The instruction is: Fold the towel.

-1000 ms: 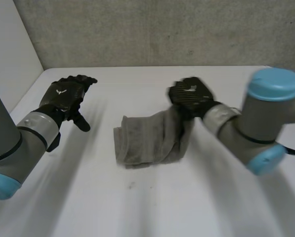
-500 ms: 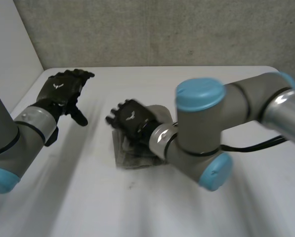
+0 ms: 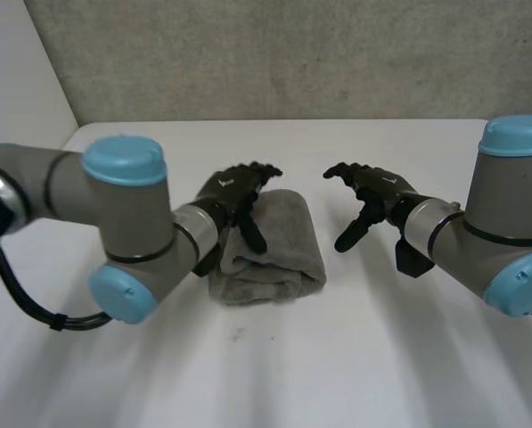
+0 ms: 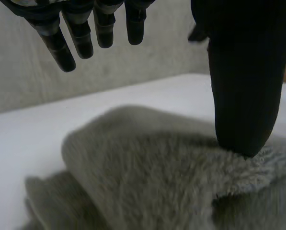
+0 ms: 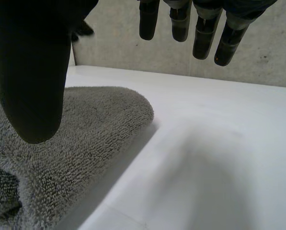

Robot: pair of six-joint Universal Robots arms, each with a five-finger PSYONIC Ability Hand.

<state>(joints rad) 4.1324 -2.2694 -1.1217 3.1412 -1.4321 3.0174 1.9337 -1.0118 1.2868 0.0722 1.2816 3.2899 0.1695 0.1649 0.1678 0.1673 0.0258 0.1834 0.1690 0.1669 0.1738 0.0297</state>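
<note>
The grey towel (image 3: 279, 250) lies folded in a thick bundle at the middle of the white table (image 3: 355, 357). My left hand (image 3: 233, 191) hovers over the towel's far left part, open, with its thumb (image 4: 241, 91) hanging in the air above the top layer of the towel (image 4: 143, 177) and its fingers (image 4: 78, 33) straight above the cloth. My right hand (image 3: 374, 191) is open in the air just right of the towel, apart from it. In the right wrist view its thumb (image 5: 32, 76) hangs in front of the towel's rounded fold (image 5: 80, 134) and its fingers over bare table.
A grey wall (image 3: 292, 53) runs behind the table's far edge and a white wall (image 3: 16, 98) stands at the left. A small dark speck (image 3: 237, 335) marks the table in front of the towel. Bare table (image 5: 214, 158) stretches right of the towel.
My right hand carried the towel's right edge over to the left, let go, opened and drew back right. My left hand came from the far left over the towel.
</note>
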